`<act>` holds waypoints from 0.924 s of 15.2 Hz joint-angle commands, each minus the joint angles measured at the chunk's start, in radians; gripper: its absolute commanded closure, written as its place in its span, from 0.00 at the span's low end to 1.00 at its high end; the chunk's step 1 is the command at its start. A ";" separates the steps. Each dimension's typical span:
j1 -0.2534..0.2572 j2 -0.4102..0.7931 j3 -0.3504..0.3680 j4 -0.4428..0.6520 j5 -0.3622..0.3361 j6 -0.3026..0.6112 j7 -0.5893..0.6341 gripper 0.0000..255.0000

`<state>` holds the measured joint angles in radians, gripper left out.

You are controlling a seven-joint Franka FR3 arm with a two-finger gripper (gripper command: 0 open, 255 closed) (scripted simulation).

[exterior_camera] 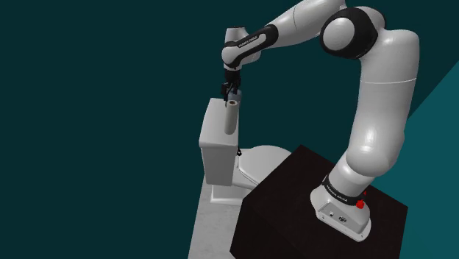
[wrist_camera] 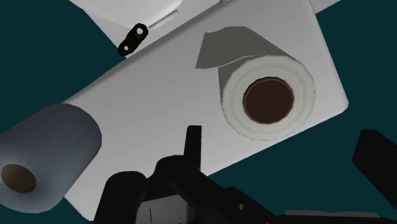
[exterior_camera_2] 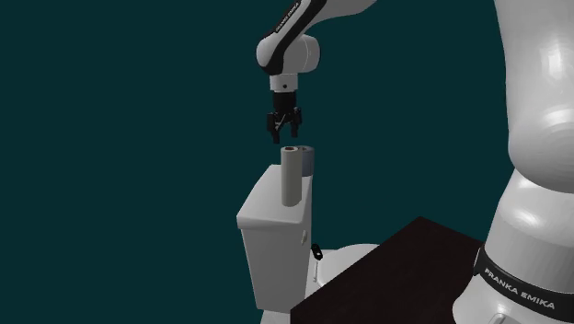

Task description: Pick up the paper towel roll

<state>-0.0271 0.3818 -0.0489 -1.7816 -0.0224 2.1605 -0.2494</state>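
Dark teal walls (exterior_camera: 88, 110) all round, with a strip of pale grey floor (exterior_camera: 213, 232) below.

Nearest in the shoulder view, one dark box stand (exterior_camera: 294, 213), bearing one white arm (exterior_camera: 379, 110) with dark joints, bent up and over toward that view's left.

Just past the stand's far edge, one white toilet (exterior_camera: 221, 173): first the rounded bowl (exterior_camera: 261, 158), then one boxy tank (exterior_camera: 217, 147) behind it. Tank closed by its flat lid (wrist_camera: 159, 108), so contents hidden. One small black flush lever (wrist_camera: 133, 39) on the tank face toward the bowl.

On that lid, two rolls, both upright and apart from each other. One, the paper towel roll (exterior_camera_2: 291, 175): tall and pale, standing toward one end of the lid, its brown core seen almost end-on in the wrist view. The other, a darker grey roll (exterior_camera_2: 306, 158), toward the lid's far end in the second exterior view.

Above the paper towel roll, one black gripper (exterior_camera_2: 284, 133), pointing straight down and hanging just over the roll's top without touching it. Two fingers (wrist_camera: 193, 143) spread apart, clasping nothing, with the pale roll's top in the gap between them in the wrist view.

Farthest off, more teal wall, lighter at the shoulder view's right edge.
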 commanded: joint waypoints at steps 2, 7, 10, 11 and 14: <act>-0.003 0.046 0.002 0.023 0.002 0.025 -0.007 0.00; -0.003 0.081 0.002 0.004 0.003 0.079 -0.006 0.00; -0.003 0.085 0.002 0.004 0.003 0.083 -0.006 1.00; -0.003 0.085 0.002 0.003 0.003 0.084 -0.006 1.00; -0.003 0.086 0.003 0.005 0.003 0.083 -0.006 1.00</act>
<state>-0.0296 0.4665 -0.0457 -1.7768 -0.0188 2.2441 -0.2553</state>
